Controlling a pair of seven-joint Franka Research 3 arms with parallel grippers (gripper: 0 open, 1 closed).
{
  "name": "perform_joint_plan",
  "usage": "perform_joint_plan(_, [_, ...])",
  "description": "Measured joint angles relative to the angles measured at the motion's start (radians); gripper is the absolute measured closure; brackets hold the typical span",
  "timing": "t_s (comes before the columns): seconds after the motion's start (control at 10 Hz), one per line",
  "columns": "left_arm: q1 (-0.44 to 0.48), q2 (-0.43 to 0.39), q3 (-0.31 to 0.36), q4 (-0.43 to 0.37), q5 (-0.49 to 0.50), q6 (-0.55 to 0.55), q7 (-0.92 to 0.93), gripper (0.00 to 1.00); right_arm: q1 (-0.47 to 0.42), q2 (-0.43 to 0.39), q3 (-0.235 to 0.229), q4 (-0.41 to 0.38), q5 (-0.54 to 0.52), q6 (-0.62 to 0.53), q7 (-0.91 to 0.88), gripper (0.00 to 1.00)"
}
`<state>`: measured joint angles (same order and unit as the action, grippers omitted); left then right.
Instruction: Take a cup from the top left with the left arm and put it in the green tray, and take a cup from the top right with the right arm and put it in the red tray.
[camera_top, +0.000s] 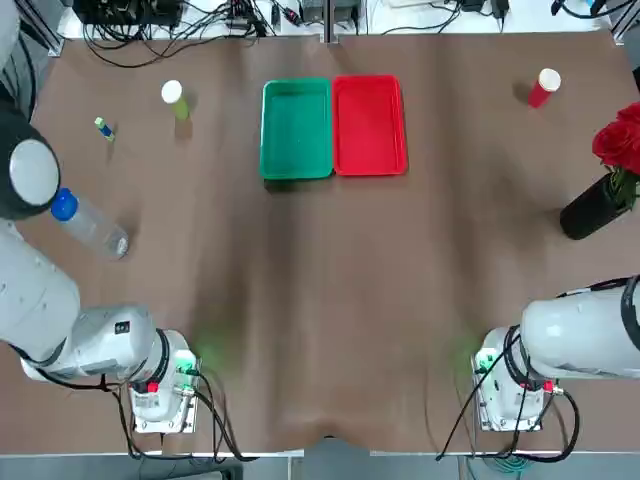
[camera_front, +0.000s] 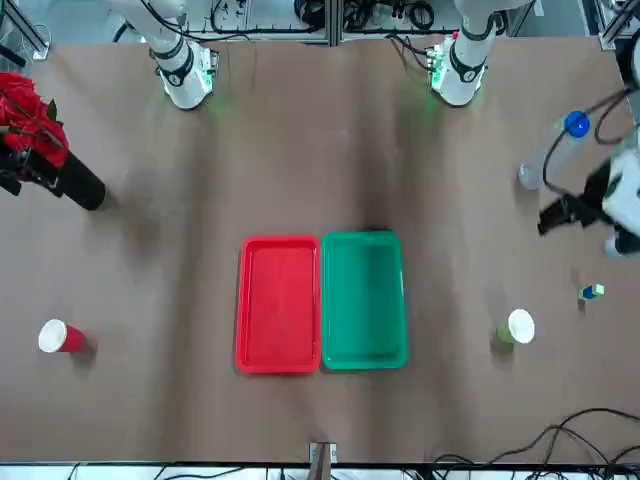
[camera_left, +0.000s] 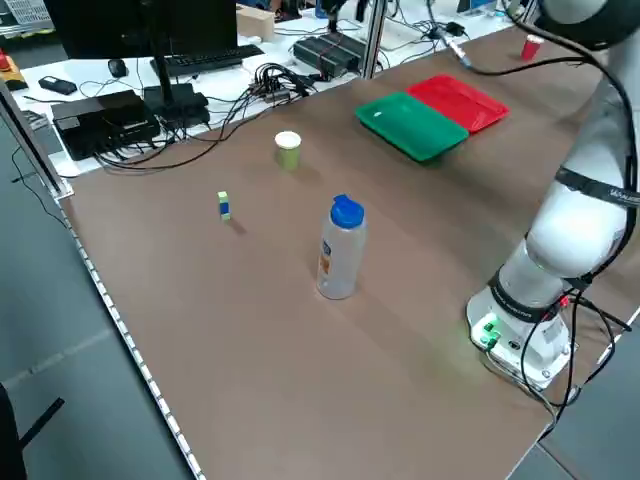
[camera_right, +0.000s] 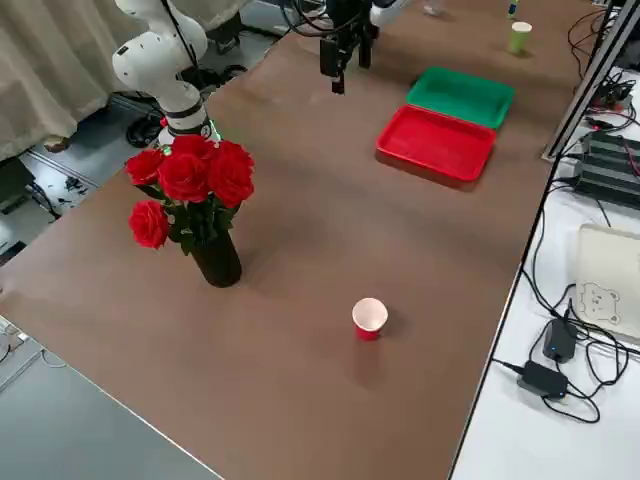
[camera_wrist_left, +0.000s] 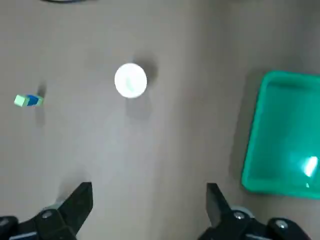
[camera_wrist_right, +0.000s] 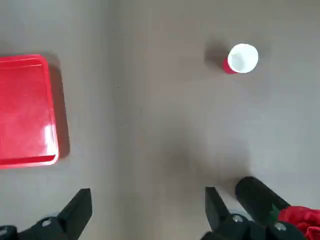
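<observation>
We have both arms held high above the counter (camera_top: 320, 330), and neither cup has been touched yet. Our left pincer (camera_wrist_left: 145, 210) hangs with its fingers spread wide and nothing between them; its wrist camera looks straight down on the green cup (camera_wrist_left: 131, 80), which stands upright near the far left of the counter, well apart from the green tray (camera_wrist_left: 285, 145). Our right pincer (camera_wrist_right: 145, 212) is likewise spread wide and empty, high over the red cup (camera_wrist_right: 241, 58), which stands upright at the far right, well apart from the red tray (camera_wrist_right: 25, 110). The two trays lie side by side, touching, both bare.

The step in hand, as we judge it, is the reach to each cup. To do it well, we should centre each pincer over its cup's rim before we drop, then descend so the fingers straddle the wall evenly and close gently, since a light cup tips or crumples easily.

On the left, we should mind the plastic bottle (camera_top: 92, 225) standing near the arm and the small block (camera_top: 104, 128) beside the cup's path. On the right, the vase of roses (camera_top: 605, 190) stands between the arm's base and the red cup, so we should come in from above rather than sweep across low.
</observation>
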<state>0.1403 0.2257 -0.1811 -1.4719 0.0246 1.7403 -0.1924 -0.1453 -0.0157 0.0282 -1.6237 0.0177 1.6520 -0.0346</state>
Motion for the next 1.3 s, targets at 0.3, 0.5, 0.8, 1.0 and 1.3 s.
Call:
perform_joint_plan(0.3, [0.011, 0.159, 0.003, -0.005, 0.072, 0.193, -0.044, 0.0, -0.097, 0.158, -0.002, -0.015, 0.001, 0.172, -0.046, 0.0])
perform_joint_plan(0.5, [0.005, 0.263, 0.002, -0.006, 0.115, 0.324, -0.061, 0.0, -0.144, 0.328, -0.002, 0.02, 0.002, 0.248, -0.11, 0.0])
perform_joint_plan(0.8, [0.005, 0.382, 0.012, -0.002, 0.119, 0.484, -0.062, 0.04, -0.16, 0.554, -0.001, 0.154, 0.002, 0.377, -0.174, 0.0])
perform_joint_plan(1.0, [0.005, 0.421, 0.026, -0.002, 0.119, 0.497, -0.062, 0.13, -0.165, 0.641, -0.001, 0.17, 0.003, 0.505, -0.192, 0.0])
perform_joint_plan(1.3, [0.005, 0.457, 0.032, -0.004, 0.123, 0.491, -0.064, 0.16, -0.165, 0.721, 0.004, 0.175, 0.003, 0.662, -0.195, 0.0])
